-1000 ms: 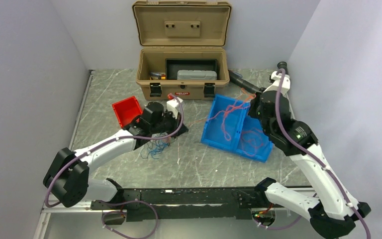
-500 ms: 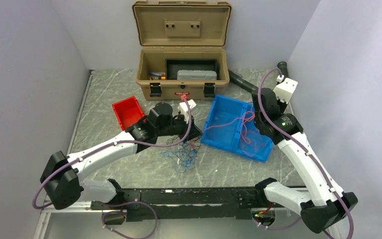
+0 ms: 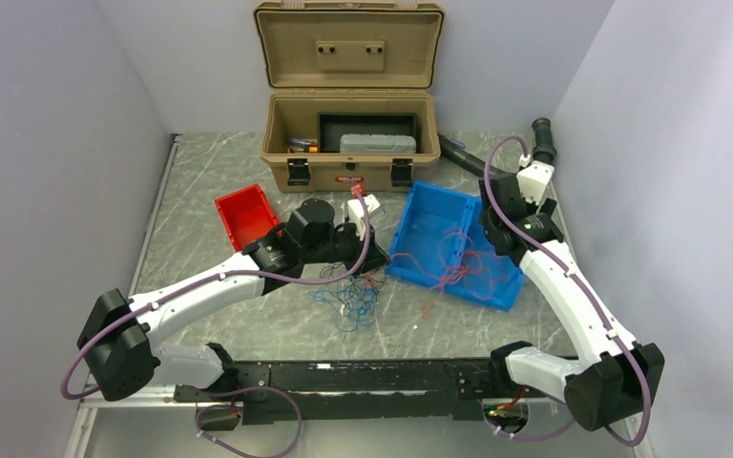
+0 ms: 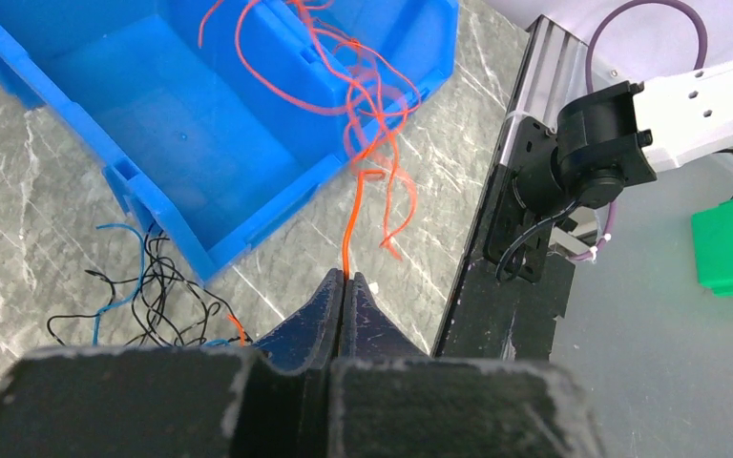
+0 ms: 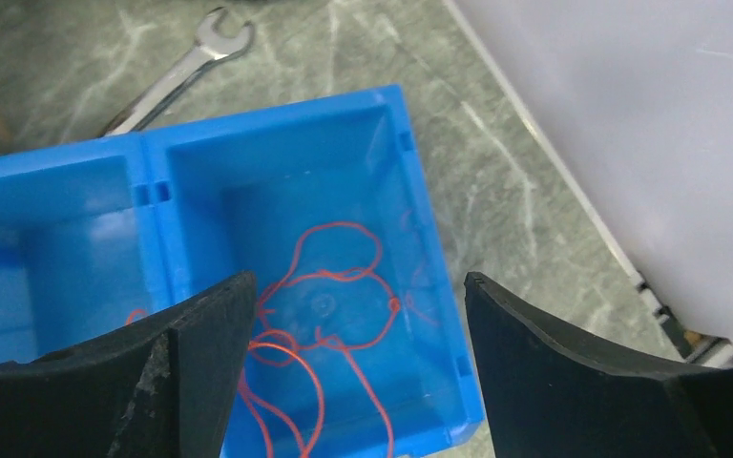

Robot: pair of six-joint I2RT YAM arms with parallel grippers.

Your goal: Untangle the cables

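My left gripper (image 4: 345, 279) is shut on one orange cable (image 4: 351, 224) that runs up into a bunch of orange cables (image 4: 363, 95) draped over the near wall of the blue bin (image 4: 153, 143). Black and blue cables (image 4: 143, 296) lie tangled on the table beside it, below the left gripper (image 3: 372, 260) in the top view as a loose tangle (image 3: 348, 305). My right gripper (image 5: 361, 279) hangs open over the bin's right compartment (image 5: 277, 124), where red cables (image 5: 329, 277) lie loose on the floor. Nothing is between its fingers.
An open tan toolbox (image 3: 348, 105) stands at the back, a small red bin (image 3: 243, 215) to its front left. A black corrugated hose (image 3: 463, 153) and a wrench (image 5: 181, 67) lie behind the blue bin. The black rail (image 4: 525, 219) runs along the table's near edge.
My right gripper has opened and let the red cables fall into the blue bin. My left arm moved right, dragging the blue and black tangle with it, still shut.
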